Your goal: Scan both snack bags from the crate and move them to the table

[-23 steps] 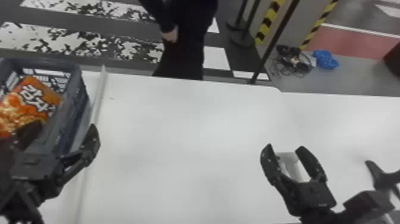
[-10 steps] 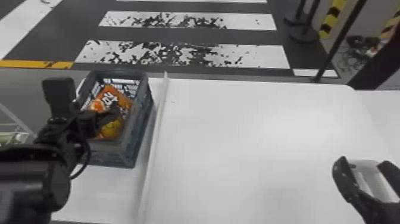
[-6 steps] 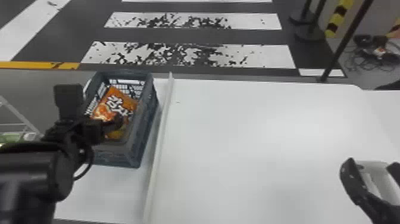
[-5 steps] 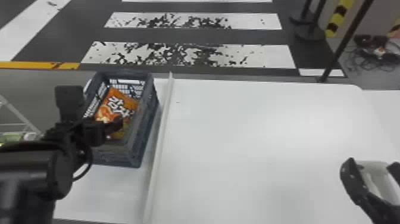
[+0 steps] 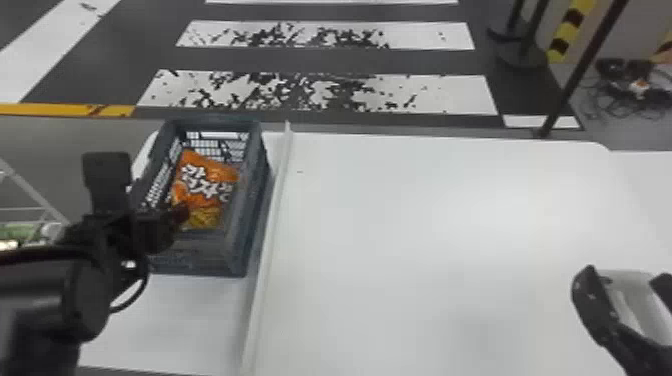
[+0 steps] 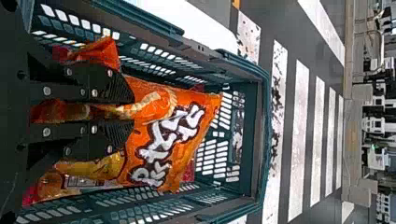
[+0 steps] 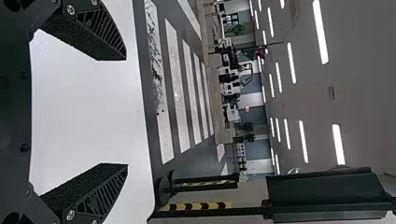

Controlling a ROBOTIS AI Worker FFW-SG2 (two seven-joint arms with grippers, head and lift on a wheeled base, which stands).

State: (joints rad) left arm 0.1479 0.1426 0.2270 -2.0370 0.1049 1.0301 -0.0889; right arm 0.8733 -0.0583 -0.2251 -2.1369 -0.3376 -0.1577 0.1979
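Inside blue-gray crate [image 5: 200, 261], orange snack bag [image 5: 221, 173], pinched in left claw [image 5: 184, 214].

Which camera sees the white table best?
The head view, because the table spreads widest there, with the crate standing on it. The right wrist view shows a stretch of it between the spread fingers of the right gripper; the left wrist view, a patch past the crate's wall.
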